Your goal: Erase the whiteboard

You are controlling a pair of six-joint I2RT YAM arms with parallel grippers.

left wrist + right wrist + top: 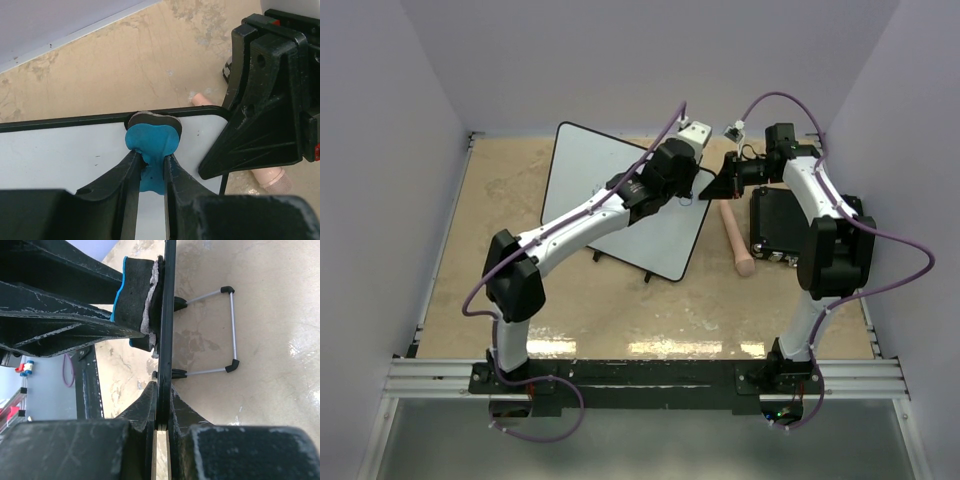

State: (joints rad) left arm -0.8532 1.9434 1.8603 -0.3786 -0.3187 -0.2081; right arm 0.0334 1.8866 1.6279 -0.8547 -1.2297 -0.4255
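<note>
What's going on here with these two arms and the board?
The right pincer is clamped on the edge of the whiteboard, apparently steadying it. The left pincer holds a blue eraser pressed against the board's face near that same edge. The part of the board face in view looks almost blank.

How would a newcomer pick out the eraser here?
Start at the whiteboard mid-table. Near its right corner, the left gripper pinches the eraser against the board. It is a small bright blue pad with a dark felt face, unlike the pale pink stick lying beside the board.
</note>
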